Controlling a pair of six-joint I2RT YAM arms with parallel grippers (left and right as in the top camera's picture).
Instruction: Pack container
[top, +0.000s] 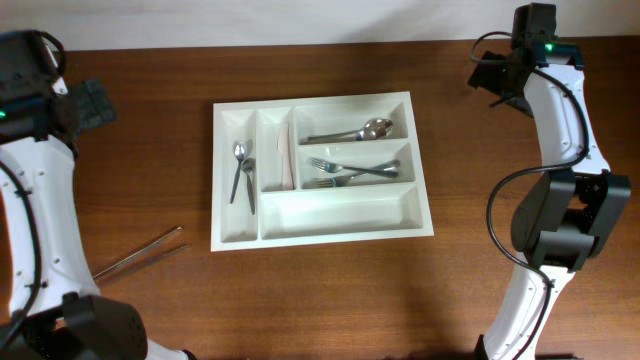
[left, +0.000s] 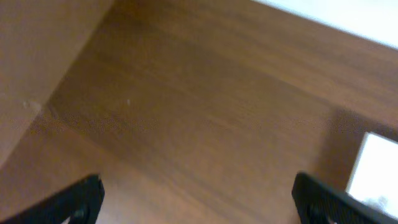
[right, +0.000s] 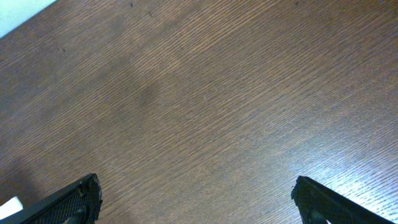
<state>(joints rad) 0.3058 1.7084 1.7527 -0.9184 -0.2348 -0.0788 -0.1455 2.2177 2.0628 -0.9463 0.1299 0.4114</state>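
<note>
The white cutlery tray (top: 340, 211) lies flat on the wooden table (top: 400, 300), at the centre of my overhead view. Its two narrow compartments are on the left, and the three long ones are stacked to their right. Two teaspoons (top: 243, 172) lie in the leftmost narrow slot and a pale utensil (top: 285, 155) that I cannot identify lies in the next. There are tablespoons (top: 355, 131) in the top long compartment and forks (top: 350, 170) in the middle one. A pair of thin metal sticks (top: 140, 253) rests on the wood off the tray's lower left corner, apart from it. My left arm (top: 25, 210) rises along the left edge and bends over at the top. It carries the left gripper (left: 196, 190) over bare wood, well apart from the tray's left side, and a white tray corner shows at the right edge of its wrist camera. My right arm (top: 560, 110) arches toward the far right corner, with the right gripper (right: 196, 190) out beyond the tray's upper right corner. Both sets of jaws stand spread wide, gripping nothing and touching nothing.
</note>
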